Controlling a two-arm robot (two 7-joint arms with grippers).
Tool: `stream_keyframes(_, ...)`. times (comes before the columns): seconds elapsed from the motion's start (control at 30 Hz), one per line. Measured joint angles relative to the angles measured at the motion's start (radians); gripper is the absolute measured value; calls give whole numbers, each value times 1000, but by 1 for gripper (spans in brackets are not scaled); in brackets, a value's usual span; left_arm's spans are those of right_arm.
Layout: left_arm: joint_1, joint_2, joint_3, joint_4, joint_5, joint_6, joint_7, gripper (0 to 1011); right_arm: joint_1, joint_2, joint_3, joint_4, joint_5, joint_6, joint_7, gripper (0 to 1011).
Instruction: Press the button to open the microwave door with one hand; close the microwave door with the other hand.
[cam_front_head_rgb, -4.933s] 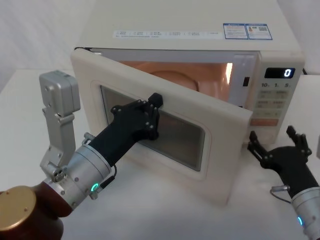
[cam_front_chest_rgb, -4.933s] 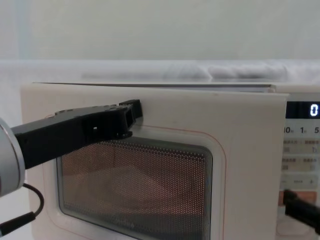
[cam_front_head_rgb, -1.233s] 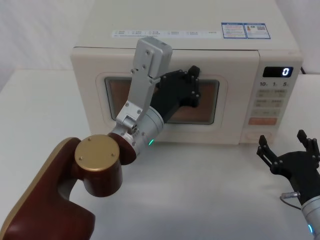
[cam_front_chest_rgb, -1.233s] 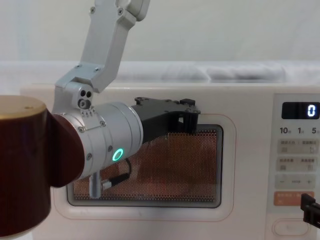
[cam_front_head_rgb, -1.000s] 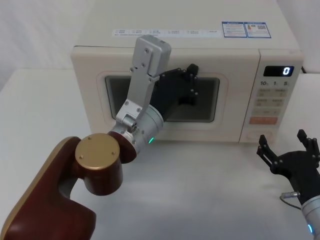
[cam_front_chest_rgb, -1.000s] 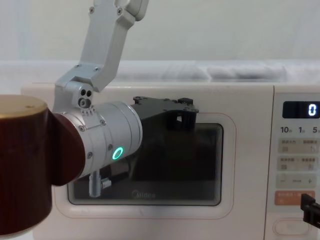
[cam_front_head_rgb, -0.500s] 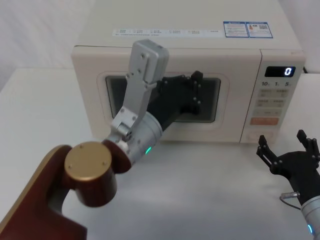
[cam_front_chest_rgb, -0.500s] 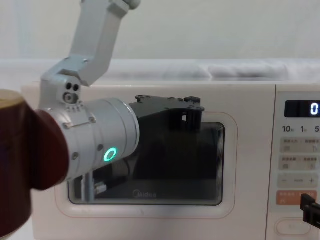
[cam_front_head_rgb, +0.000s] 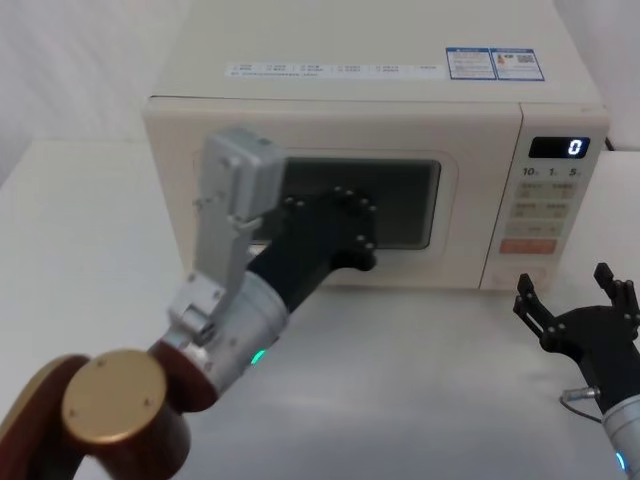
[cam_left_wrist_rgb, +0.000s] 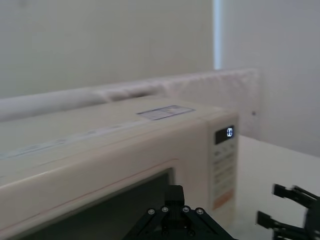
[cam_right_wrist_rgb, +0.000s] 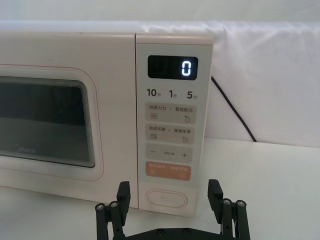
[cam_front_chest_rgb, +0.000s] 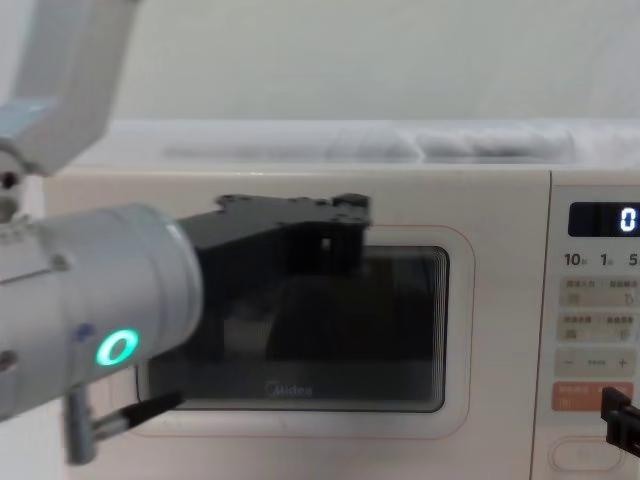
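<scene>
Our left gripper (cam_front_head_rgb: 352, 228) hangs in front of the microwave door (cam_front_head_rgb: 180, 180), its black fingers level with the dark window; whether they touch the glass or whether they are spread or closed, we cannot tell. Behind it come the silver wrist with its green ring and the grey link of the arm, which cover the left part of the window in the head view. In the chest view the same gripper (cam_front_chest_rgb: 335, 232) shows as a black wedge crossing the upper left of the window.

Our right gripper (cam_front_head_rgb: 578, 300) sits low on the table (cam_front_head_rgb: 420, 380), well apart from the microwave front and below the control panel (cam_front_head_rgb: 548, 200). Its fingers stand spread wide with nothing between them, as the right wrist view makes plain (cam_right_wrist_rgb: 170, 202).

The door lies flush with the cream body, shut, the Midea logo (cam_front_chest_rgb: 288, 390) readable at the bottom of the window. The button (cam_right_wrist_rgb: 165, 198), a pale oval with a raised ring, sits at the foot of the panel, just under the orange button (cam_right_wrist_rgb: 168, 171) and straight ahead of our right gripper. The display (cam_right_wrist_rgb: 172, 67) reads 0.

The microwave stands on a white table against a pale wall (cam_right_wrist_rgb: 270, 10). A white cloth drapes behind it, and a dark cable (cam_right_wrist_rgb: 232, 112) runs down across the cloth to the right of the panel.
</scene>
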Motion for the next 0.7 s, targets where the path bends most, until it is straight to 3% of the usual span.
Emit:
stream_keyframes(0.27, 142, -41, -87, -79, -18, -53, 105, 0, 0, 0, 0, 0, 0, 0, 0, 1002)
stream_keyframes(0.53, 259, -45, -153, -103, -33, -90, 128, 0, 0, 0, 0, 0, 0, 0, 0, 1002)
stream_keyframes(0.7, 302, -38, -189, -108, -43, -105, 126, 0, 0, 0, 0, 0, 0, 0, 0, 1002)
